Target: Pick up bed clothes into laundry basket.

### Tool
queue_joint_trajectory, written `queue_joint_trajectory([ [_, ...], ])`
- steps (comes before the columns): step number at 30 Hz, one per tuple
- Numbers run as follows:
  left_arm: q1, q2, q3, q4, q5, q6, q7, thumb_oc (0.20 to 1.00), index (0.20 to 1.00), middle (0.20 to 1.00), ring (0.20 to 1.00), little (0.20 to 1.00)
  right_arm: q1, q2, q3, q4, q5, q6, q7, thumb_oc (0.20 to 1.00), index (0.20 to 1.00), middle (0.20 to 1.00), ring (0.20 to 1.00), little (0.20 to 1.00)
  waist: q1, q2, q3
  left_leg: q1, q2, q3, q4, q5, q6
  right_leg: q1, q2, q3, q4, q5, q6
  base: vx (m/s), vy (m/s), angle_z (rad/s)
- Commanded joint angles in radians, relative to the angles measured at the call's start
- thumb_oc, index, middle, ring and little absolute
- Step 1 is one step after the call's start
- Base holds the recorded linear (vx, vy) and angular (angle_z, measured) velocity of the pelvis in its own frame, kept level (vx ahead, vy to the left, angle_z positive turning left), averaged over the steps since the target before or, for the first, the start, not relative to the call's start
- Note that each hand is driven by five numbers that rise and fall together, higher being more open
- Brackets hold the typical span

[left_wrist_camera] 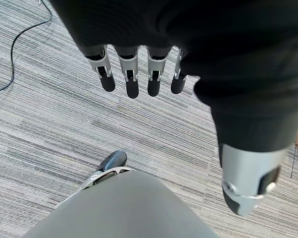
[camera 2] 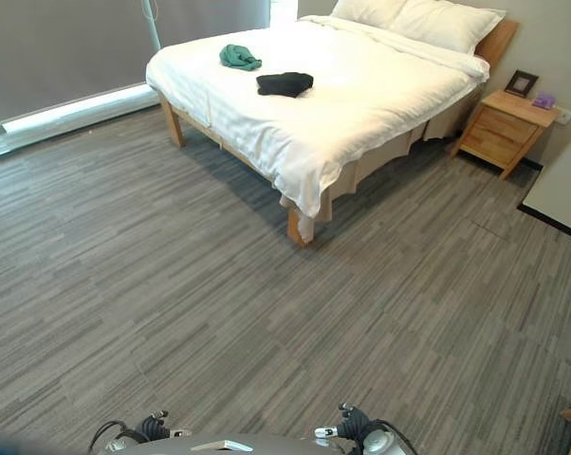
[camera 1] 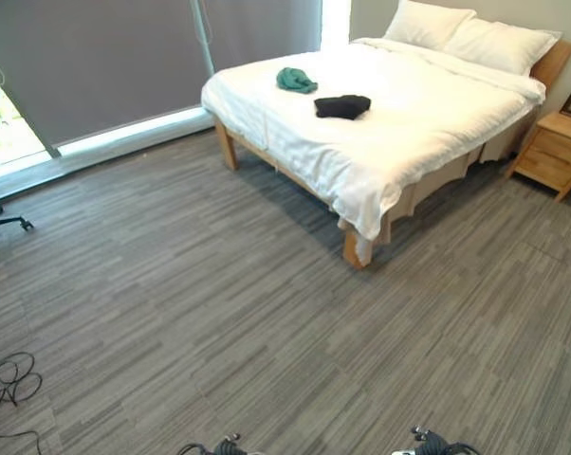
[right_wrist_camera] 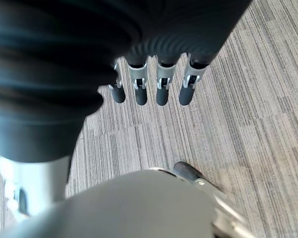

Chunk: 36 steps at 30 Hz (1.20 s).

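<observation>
Lying on bed (camera 1: 428,114): green garment (camera 1: 296,80), black garment (camera 1: 342,106), apart. Left hand (left_wrist_camera: 134,59), right hand (right_wrist_camera: 154,74): fingers straight, empty, above floor (camera 1: 267,313).

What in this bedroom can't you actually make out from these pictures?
- Under the bed: the beige bed skirt hangs over it in both eye views.
- What garments the green cloth and black cloth are: too small and bunched.
- The picture in the frame on the nightstand: too small.
</observation>
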Motion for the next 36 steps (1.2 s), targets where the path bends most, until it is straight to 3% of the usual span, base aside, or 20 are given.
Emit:
queue_joint_trajectory([
  [1,-0.048,-0.058,-0.046,0.030,0.031,-0.036,0.003,1.000,1.000,1.000,1.000,1.000,-0.048,-0.008,0.027,0.090,-0.023,-0.001,-0.010,1.000,1.000,1.000,1.000,1.000,0.001,-0.008,0.018,0.051,0.025,-0.049,0.005,-0.064,-0.037,-0.053,-0.087,0.009,-0.013,0.094,0.107,0.00,0.000,0.00],
  [24,-0.038,-0.078,-0.040,0.076,0.035,-0.009,-0.033,1.000,1.000,1.000,1.000,1.000,-0.053,-0.009,0.036,0.122,-0.049,0.010,0.012,1.000,1.000,1.000,1.000,1.000,-0.003,0.001,0.006,0.061,0.027,-0.047,0.005,-0.069,-0.039,-0.035,-0.086,0.005,-0.025,0.090,0.105,0.00,0.001,0.00],
  [30,-0.051,-0.064,-0.022,0.078,0.007,-0.010,-0.029,1.000,1.000,1.000,1.000,1.000,-0.089,-0.033,-0.018,0.109,0.061,0.000,0.005,1.000,1.000,1.000,1.000,1.000,-0.009,0.007,-0.014,0.074,0.028,-0.038,0.005,-0.073,-0.042,-0.023,-0.087,0.011,-0.033,0.090,0.105,0.01,0.006,-0.01],
  [33,-0.079,-0.034,0.070,0.024,-0.161,-0.025,-0.001,1.000,1.000,1.000,1.000,1.000,-0.134,-0.066,-0.106,-0.015,0.281,-0.046,-0.031,1.000,1.000,1.000,1.000,1.000,-0.010,0.009,-0.016,0.080,0.029,-0.034,0.005,-0.071,-0.045,-0.019,-0.087,0.015,-0.034,0.092,0.106,0.01,0.002,0.00],
  [34,-0.093,-0.010,0.119,-0.067,-0.271,-0.047,0.024,1.000,1.000,1.000,1.000,1.000,-0.130,-0.084,-0.136,-0.164,0.371,-0.067,-0.054,1.000,1.000,1.000,1.000,1.000,-0.013,0.010,-0.011,0.079,0.029,-0.032,0.005,-0.069,-0.047,-0.021,-0.086,0.018,-0.033,0.093,0.106,-0.05,0.017,-0.04],
  [36,-0.088,0.023,0.152,-0.219,-0.345,-0.077,0.048,1.000,1.000,1.000,1.000,1.000,-0.093,-0.117,-0.165,-0.429,0.426,-0.093,-0.068,1.000,1.000,1.000,1.000,1.000,-0.021,0.010,0.001,0.075,0.031,-0.028,0.005,-0.064,-0.048,-0.032,-0.085,0.021,-0.028,0.096,0.108,-0.07,0.013,-0.06],
])
